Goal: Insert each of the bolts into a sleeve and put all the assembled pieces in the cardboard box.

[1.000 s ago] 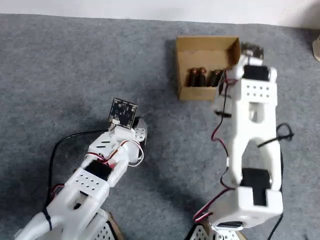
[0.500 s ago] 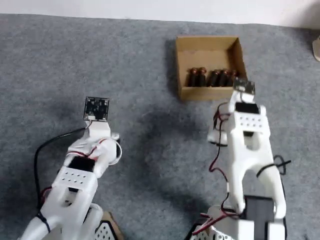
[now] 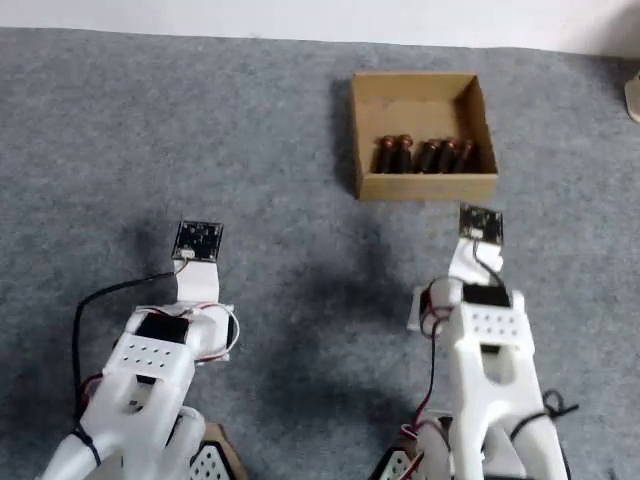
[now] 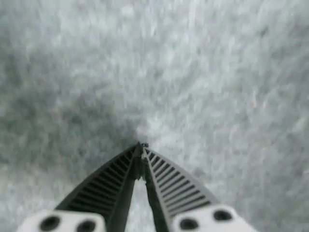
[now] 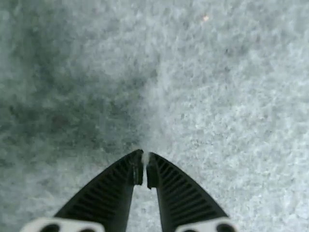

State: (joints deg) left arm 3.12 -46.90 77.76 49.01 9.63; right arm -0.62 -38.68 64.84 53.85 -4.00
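Bolts in sleeves (image 3: 424, 156) lie in a row inside the cardboard box (image 3: 415, 100), along its near wall. The box sits on the grey carpet (image 3: 200, 120), on the far side. The left gripper (image 4: 141, 151) has its two fingers pressed together over the carpet, with nothing between them. The right gripper (image 5: 144, 168) has its fingers together too and holds nothing. The left arm (image 3: 150, 365) and the right arm (image 3: 487, 345) are on the near side, well apart from the box.
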